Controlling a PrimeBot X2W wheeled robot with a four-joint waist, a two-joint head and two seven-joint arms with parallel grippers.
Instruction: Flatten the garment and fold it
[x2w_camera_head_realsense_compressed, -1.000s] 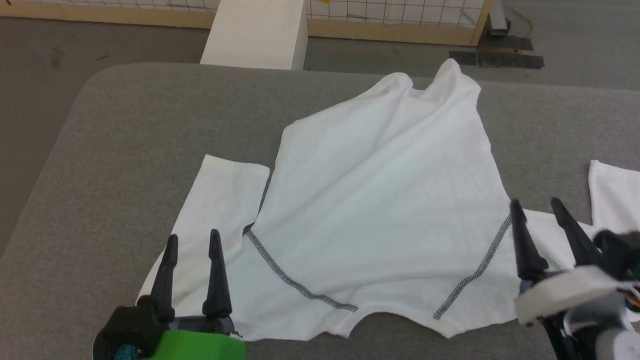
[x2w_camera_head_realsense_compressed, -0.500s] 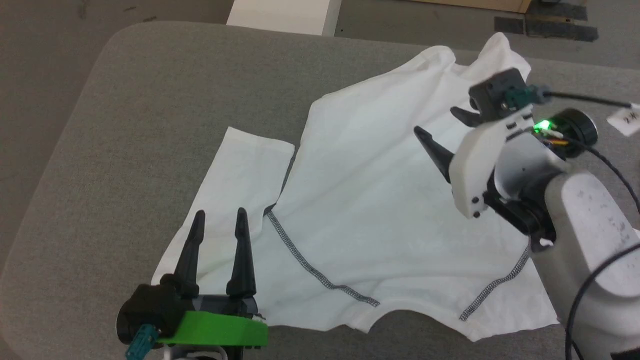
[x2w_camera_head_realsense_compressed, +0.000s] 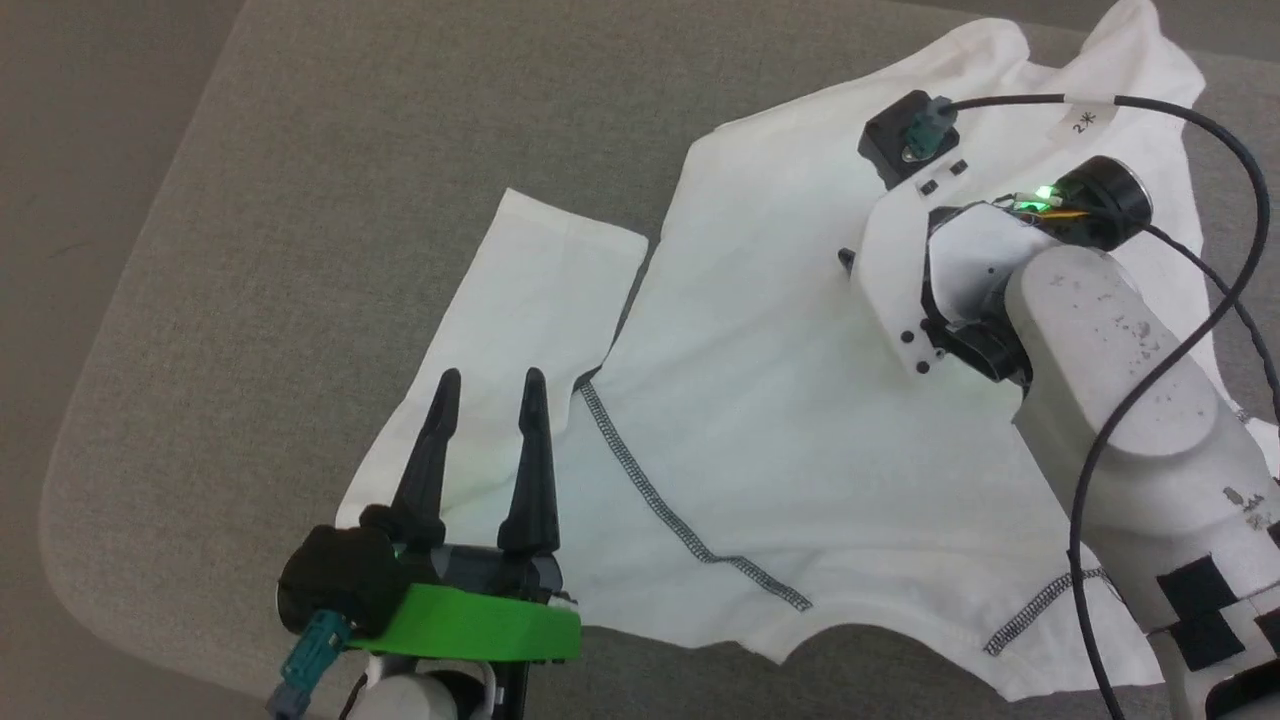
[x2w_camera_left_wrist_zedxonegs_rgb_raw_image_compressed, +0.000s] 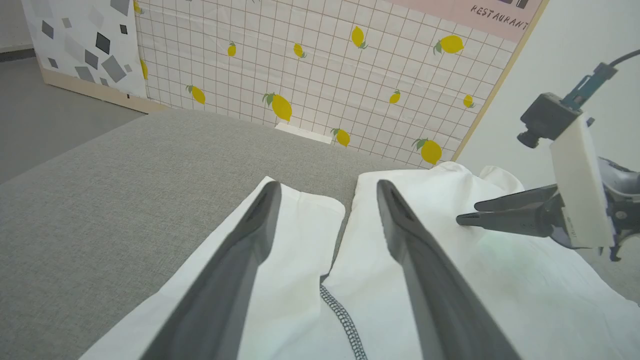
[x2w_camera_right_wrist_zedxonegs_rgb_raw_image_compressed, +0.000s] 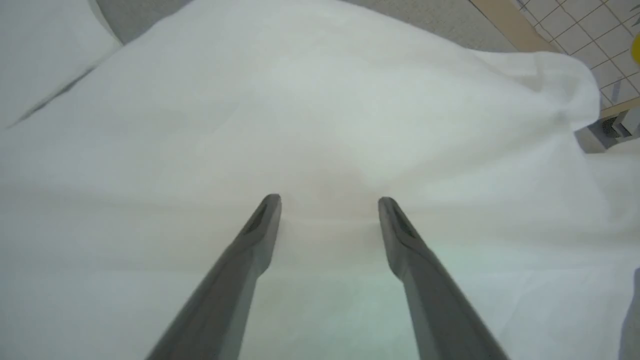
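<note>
Left gripper (x2w_camera_head_realsense_compressed: 490, 380), its 2 fingers spread and empty, hovers over the near sleeve of the garment (x2w_camera_head_realsense_compressed: 800, 430), which lies on the grey table (x2w_camera_head_realsense_compressed: 300, 200). Farther on, the right gripper (x2w_camera_right_wrist_zedxonegs_rgb_raw_image_compressed: 328, 200), also spread and empty, points down at the shirt's middle. The far edge lies rumpled.

The left gripper (x2w_camera_head_realsense_compressed: 491, 378) has long tapered black fingers (x2w_camera_head_realsense_compressed: 430, 465), a bright green plate (x2w_camera_head_realsense_compressed: 470, 628) and a teal plug (x2w_camera_head_realsense_compressed: 312, 652). The right forearm (x2w_camera_head_realsense_compressed: 1100, 350) is pale grey and speckled, with black square markings (x2w_camera_head_realsense_compressed: 1190, 590), a white plate (x2w_camera_head_realsense_compressed: 893, 265), a green light (x2w_camera_head_realsense_compressed: 1043, 191) and a tagged black cable (x2w_camera_head_realsense_compressed: 1150, 103).
</note>
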